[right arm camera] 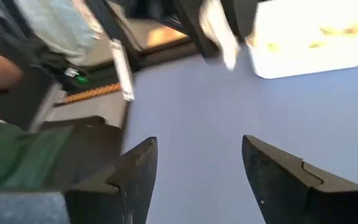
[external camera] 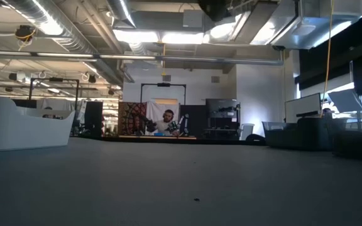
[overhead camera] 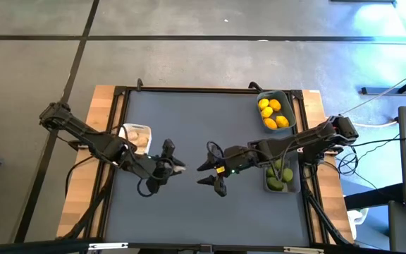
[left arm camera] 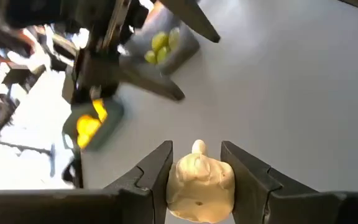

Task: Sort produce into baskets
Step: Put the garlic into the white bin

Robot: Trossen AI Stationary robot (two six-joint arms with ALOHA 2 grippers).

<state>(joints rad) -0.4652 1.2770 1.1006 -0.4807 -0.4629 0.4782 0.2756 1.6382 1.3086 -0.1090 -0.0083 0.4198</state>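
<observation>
Left gripper (left arm camera: 196, 180) of mine pinches a knobbly off-white ginger root (left arm camera: 199, 182) between both fingers above the grey mat, near the white rectangular basket (overhead camera: 137, 136) where ginger belongs. Right gripper (overhead camera: 212, 174) hangs spread and empty nearby, lemons (overhead camera: 272, 113) and limes (overhead camera: 279, 175) already binned.

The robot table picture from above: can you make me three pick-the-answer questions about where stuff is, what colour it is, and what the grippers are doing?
1. Where are the yellow-orange lemons?
A. in the blue-grey rectangular basket
B. in the white rectangular basket
C. loose on the table

2. What colour is the fruit in the dark grey basket?
A. red
B. green
C. purple

3. What is the left gripper doing?
A. hanging open and empty
B. gripping a lemon
C. gripping a knobbly off-white ginger root

Answers:
A, the high view shows them in that basket.
B, round green limes lie there.
C, the left wrist view shows the ginger root between its fingers; the right gripper is open.
</observation>
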